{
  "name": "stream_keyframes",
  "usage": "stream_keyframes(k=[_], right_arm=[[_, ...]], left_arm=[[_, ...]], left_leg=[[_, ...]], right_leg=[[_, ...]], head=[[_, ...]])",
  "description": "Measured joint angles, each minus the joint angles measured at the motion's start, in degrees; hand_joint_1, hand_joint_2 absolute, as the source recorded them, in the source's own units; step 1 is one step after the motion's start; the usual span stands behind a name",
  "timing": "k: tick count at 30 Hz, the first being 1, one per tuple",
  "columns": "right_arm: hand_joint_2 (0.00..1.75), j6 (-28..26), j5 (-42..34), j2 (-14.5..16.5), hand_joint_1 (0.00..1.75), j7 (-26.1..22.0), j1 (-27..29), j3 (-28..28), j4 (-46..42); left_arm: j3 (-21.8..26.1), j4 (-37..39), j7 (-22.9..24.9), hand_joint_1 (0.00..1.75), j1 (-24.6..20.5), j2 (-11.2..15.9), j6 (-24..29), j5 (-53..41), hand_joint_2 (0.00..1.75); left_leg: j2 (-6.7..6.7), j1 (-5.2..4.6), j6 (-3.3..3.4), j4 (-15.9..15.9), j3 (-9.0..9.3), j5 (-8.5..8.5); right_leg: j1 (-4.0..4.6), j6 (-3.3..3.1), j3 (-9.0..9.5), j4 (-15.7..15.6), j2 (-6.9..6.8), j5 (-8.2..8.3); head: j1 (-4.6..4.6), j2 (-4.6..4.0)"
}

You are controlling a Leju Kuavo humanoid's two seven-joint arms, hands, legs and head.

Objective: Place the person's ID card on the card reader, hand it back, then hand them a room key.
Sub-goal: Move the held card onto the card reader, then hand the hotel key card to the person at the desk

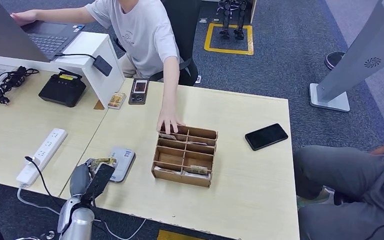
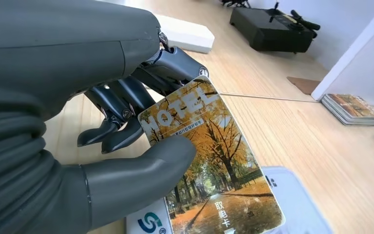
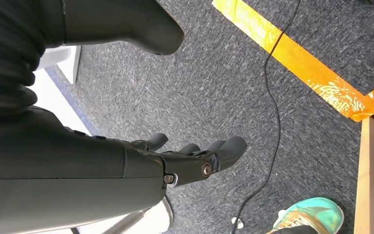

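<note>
Desk [image 1: 250, 200], left hand [image 2: 126, 117] gripping card [image 2: 214, 175]

On the bench [image 1: 260, 200], the tray [image 1: 185, 156] sits near the middle, with a person's hand [image 1: 169, 122] on its far left corner. The reader [image 1: 122, 162] lies left of the tray, near the front edge; the left hand [image 1: 91, 177] holds a card [image 2: 214, 161] over its near end. A phone [image 1: 266, 136] lies right of the tray. Behind the tray, near the far edge, lie a device [image 1: 139, 91] and, to its left, a stack of cards [image 1: 116, 100]. A power strip [image 1: 42, 155] lies left of the reader, and a controller [image 1: 63, 88] sits behind it.
</note>
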Motion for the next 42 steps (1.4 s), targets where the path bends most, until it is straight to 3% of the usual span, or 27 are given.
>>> stream_keyframes(k=[7,24,33,37,42], right_arm=[[1.75,0.0,0.0,0.0,0.0,-0.1,0.0,0.4,0.0],[1.75,-0.2,0.0,0.0,0.0,-0.3,0.0,0.4,0.0],[1.75,0.0,0.0,0.0,0.0,-0.1,0.0,0.4,0.0],[1.75,0.0,0.0,0.0,0.0,-0.2,0.0,0.4,0.0],[1.75,0.1,0.0,0.0,0.0,-0.2,0.0,0.4,0.0]], left_arm=[[-3.0,0.0,1.8,1.75,1.1,0.7,1.5,-5.3,1.75],[-6.8,-0.2,2.5,1.75,3.1,1.0,1.3,-6.0,1.75],[-6.9,-2.2,-0.4,1.75,3.5,0.6,-3.6,2.6,1.75],[-7.0,-4.8,-5.7,1.75,3.8,-0.1,-8.2,12.7,1.75],[-8.7,-13.0,-8.6,1.75,2.9,-1.1,-6.5,13.6,1.75]], left_leg=[[-0.12,0.0,0.0,0.0,0.0,0.0],[-0.1,0.0,0.0,0.0,-0.01,0.03],[-0.1,0.0,0.0,0.0,-0.01,0.03],[-0.09,0.0,0.0,0.0,-0.03,0.04],[-0.09,0.0,0.0,0.0,-0.06,0.04]], right_leg=[[0.0,-0.02,0.05,0.0,-0.14,-0.02],[0.0,-0.03,0.02,0.0,-0.11,-0.02],[0.0,-0.03,0.02,0.0,-0.11,-0.02],[0.01,-0.03,-0.02,0.0,-0.1,-0.01],[0.0,-0.02,-0.07,0.0,-0.09,0.0]], head=[[0.01,0.0],[0.01,0.0],[0.01,0.0],[0.01,0.0],[0.01,0.0]])
